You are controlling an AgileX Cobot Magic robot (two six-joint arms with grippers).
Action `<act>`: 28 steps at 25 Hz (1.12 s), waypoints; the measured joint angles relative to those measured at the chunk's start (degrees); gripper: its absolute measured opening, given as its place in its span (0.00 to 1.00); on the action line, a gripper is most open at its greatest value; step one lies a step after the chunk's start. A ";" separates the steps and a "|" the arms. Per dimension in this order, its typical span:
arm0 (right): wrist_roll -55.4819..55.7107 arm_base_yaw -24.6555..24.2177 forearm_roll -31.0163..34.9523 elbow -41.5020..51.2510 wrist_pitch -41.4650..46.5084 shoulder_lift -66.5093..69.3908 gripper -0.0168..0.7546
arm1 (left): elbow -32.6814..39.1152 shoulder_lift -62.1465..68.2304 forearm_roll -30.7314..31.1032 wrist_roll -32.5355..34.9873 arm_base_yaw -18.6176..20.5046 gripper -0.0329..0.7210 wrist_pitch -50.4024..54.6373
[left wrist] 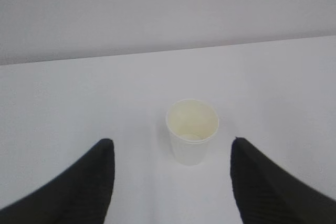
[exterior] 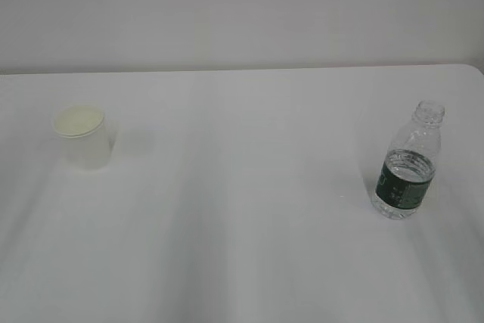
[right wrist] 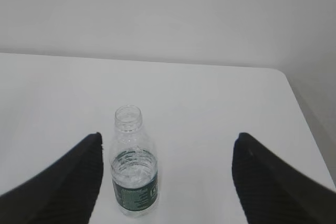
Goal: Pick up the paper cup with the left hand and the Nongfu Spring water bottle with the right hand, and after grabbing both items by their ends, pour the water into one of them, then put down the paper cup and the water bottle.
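The white paper cup (exterior: pixel 83 135) stands upright at the table's left, cream inside. In the left wrist view the paper cup (left wrist: pixel 191 130) is a little ahead of my left gripper (left wrist: pixel 172 149), whose black fingers stand wide apart and hold nothing. The Nongfu Spring water bottle (exterior: pixel 408 163) stands upright at the right, capless, with a dark green label and water in its lower half. In the right wrist view the bottle (right wrist: pixel 134 166) stands just inside the left finger of my open right gripper (right wrist: pixel 167 142), untouched. Neither arm shows in the exterior view.
The white table (exterior: pixel 242 209) runs back to a plain wall. Its right edge and rounded far corner (right wrist: pixel 281 74) lie close to the bottle. Bare tabletop lies between cup and bottle.
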 joint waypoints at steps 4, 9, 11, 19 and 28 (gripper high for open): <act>-0.04 0.00 0.03 1.29 -3.17 0.00 0.76 | 2.17 1.50 0.00 0.00 0.00 0.70 -6.71; -0.04 0.00 0.17 2.37 -6.30 1.02 0.76 | 8.98 1.90 0.00 0.00 0.00 0.70 -17.29; -0.04 0.00 0.17 2.48 -7.59 2.72 0.76 | 10.79 1.97 0.00 0.00 0.00 0.70 -20.91; -0.04 0.00 0.30 2.48 -14.03 11.21 0.76 | 12.42 5.16 0.00 0.00 0.00 0.70 -26.53; 0.83 0.00 0.30 2.89 -19.60 19.34 0.76 | 12.42 12.66 -0.88 0.00 0.00 0.70 -30.59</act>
